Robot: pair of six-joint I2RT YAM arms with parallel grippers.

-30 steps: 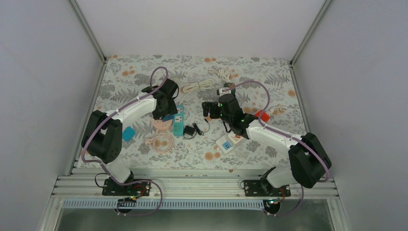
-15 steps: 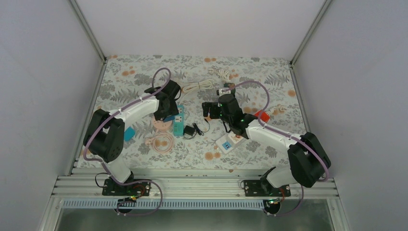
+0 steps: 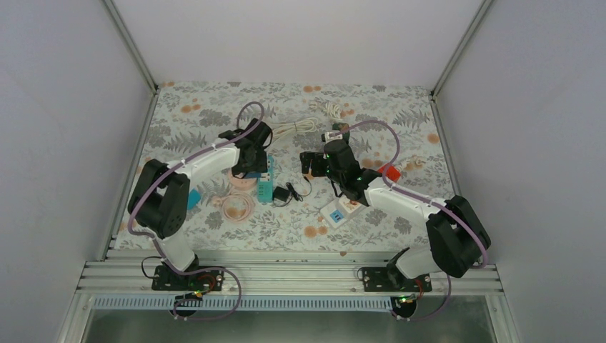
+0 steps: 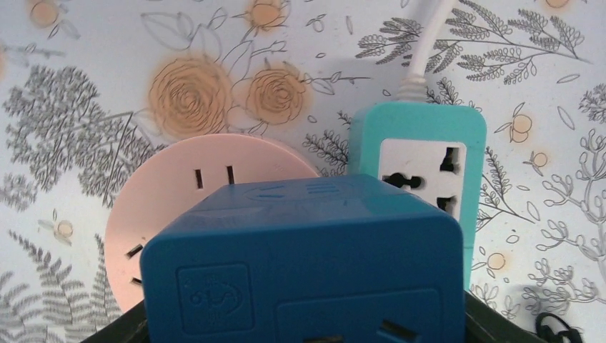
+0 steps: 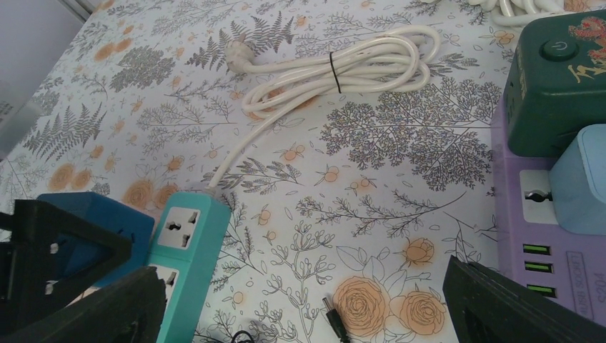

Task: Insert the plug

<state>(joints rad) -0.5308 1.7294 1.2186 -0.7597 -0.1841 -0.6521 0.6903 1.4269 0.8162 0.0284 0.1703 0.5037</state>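
Left wrist: one blue socket cube

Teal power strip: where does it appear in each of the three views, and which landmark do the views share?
Top external: the teal power strip lies left of centre.
Left wrist: right of centre, behind the blue cube adapter.
Right wrist: lower left.
Shared landmark: the white cord leaving the strip's far end.
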